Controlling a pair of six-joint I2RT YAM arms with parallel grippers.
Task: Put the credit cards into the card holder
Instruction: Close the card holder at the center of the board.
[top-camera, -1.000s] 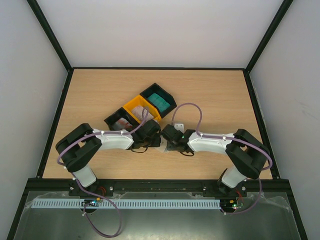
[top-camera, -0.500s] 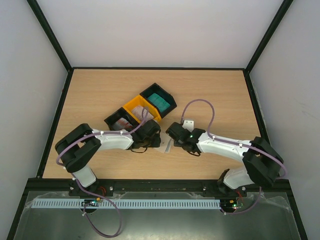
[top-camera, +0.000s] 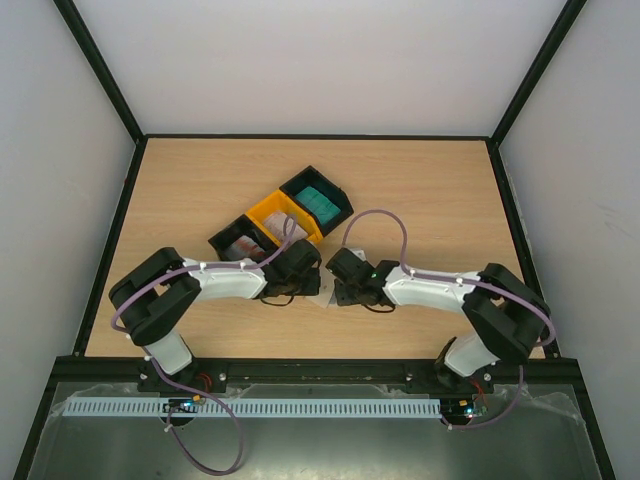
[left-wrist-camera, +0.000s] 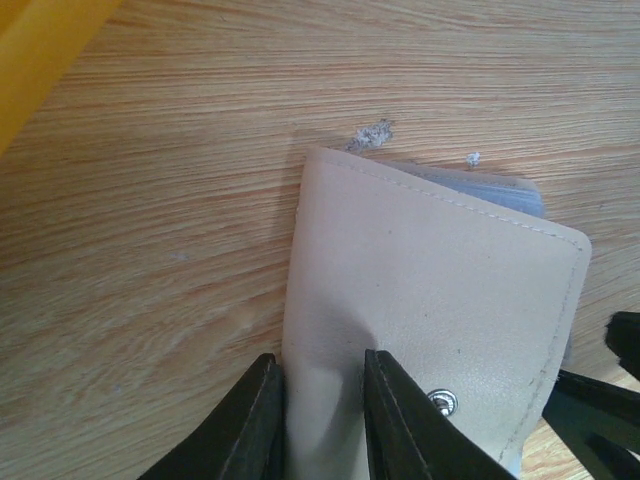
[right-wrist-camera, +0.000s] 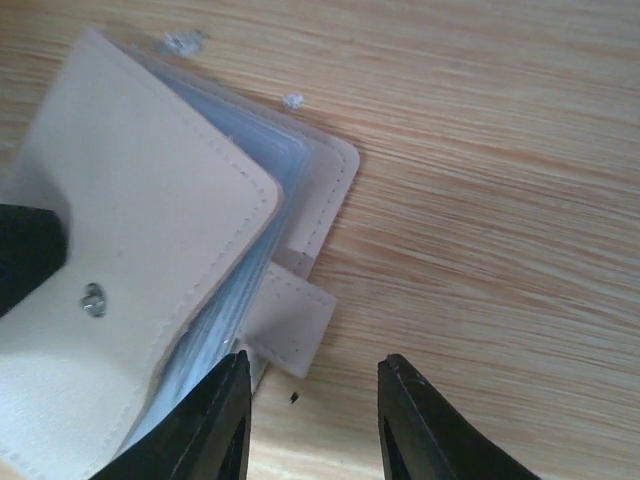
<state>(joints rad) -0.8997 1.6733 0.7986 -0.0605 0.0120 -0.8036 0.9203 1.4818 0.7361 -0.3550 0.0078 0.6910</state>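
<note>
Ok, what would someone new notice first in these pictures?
The beige card holder sits mid-table: the left end effector pinches its cover, showing light blue sleeves, while the right end effector hangs open by the snap tab. Behind, the black-yellow-black trays hold a teal card.

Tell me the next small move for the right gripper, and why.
Probably ease the right gripper forward a little and close on the snap tab. Its jaws are open with the tab just ahead of them, the card holder is only slightly parted, and the left gripper sits at its opposite edge.
</note>
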